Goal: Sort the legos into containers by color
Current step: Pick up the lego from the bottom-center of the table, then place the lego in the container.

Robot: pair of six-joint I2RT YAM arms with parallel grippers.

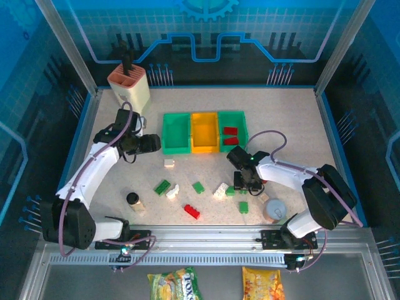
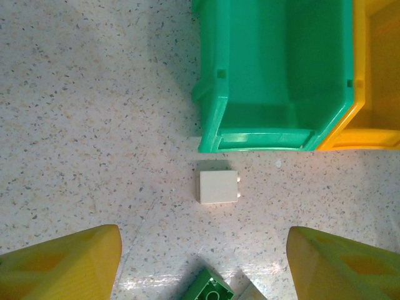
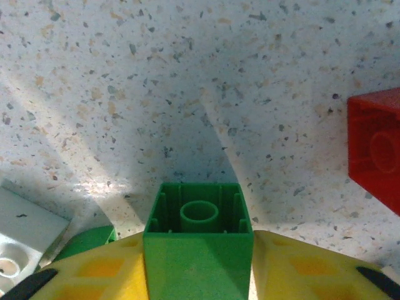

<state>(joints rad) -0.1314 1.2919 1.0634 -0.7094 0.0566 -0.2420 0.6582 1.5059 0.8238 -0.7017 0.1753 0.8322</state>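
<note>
My right gripper is shut on a green lego with its hollow underside facing the camera, just above the tabletop; from above, this gripper sits among the loose legos. My left gripper is open, its yellow fingers wide apart over a white lego that lies just in front of the left green container. From above, the left gripper is beside that container. The yellow container stands in the middle, and the right green container holds two red legos.
Loose legos lie in front of the containers: green, white, red and green. A red lego lies right of my right gripper. A black-capped bottle, a grey cup and a beige holder also stand on the table.
</note>
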